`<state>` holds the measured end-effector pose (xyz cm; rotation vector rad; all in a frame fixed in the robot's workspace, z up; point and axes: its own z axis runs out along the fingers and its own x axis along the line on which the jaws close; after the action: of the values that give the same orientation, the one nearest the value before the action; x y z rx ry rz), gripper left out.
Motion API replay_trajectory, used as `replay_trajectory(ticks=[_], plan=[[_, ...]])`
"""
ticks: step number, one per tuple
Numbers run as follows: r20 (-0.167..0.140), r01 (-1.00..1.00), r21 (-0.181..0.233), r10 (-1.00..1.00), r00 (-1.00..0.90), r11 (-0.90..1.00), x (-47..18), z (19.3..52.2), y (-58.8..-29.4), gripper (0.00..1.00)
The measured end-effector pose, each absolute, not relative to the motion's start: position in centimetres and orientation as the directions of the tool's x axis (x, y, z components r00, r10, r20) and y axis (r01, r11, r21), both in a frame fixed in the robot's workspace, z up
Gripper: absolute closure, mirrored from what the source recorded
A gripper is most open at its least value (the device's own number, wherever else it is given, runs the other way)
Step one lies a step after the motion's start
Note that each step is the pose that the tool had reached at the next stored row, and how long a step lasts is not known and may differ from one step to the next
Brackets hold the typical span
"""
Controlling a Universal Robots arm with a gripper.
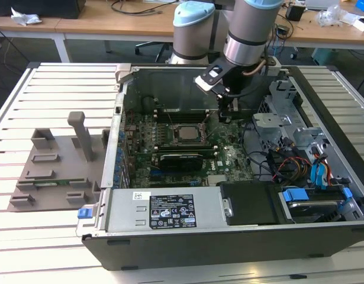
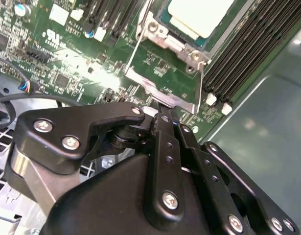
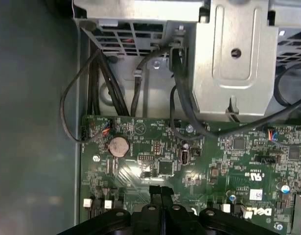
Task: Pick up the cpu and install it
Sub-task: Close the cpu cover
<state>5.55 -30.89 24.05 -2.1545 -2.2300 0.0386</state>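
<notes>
1. The cpu point(image 1: 184, 132) lies flat in its socket on the motherboard point(image 1: 143, 157), with the silvery-grey top plate facing up and a pale rim. It is square, so it has no long axis.
2. The gripper point(image 1: 227, 116) hangs just beside the socket, toward the exterior view's right, with its fingers together and nothing between them.
3. The open computer case point(image 1: 229, 236) rests on a white slatted table point(image 1: 51, 89), with a grey tray point(image 1: 57, 171) at the exterior view's left and wooden desks point(image 1: 110, 23) behind.

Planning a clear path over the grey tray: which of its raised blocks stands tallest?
The slim upright post, toward the far side of the tray in the exterior view. It rises well above the squat blocks around it.
</notes>
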Motion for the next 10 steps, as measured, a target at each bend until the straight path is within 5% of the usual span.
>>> replay_trajectory(ticks=[10], plan=[[0.012, 0.998, -0.046, 0.999, -0.034, 0.035, 4.0, 24.0, -30.9, 0.89]])
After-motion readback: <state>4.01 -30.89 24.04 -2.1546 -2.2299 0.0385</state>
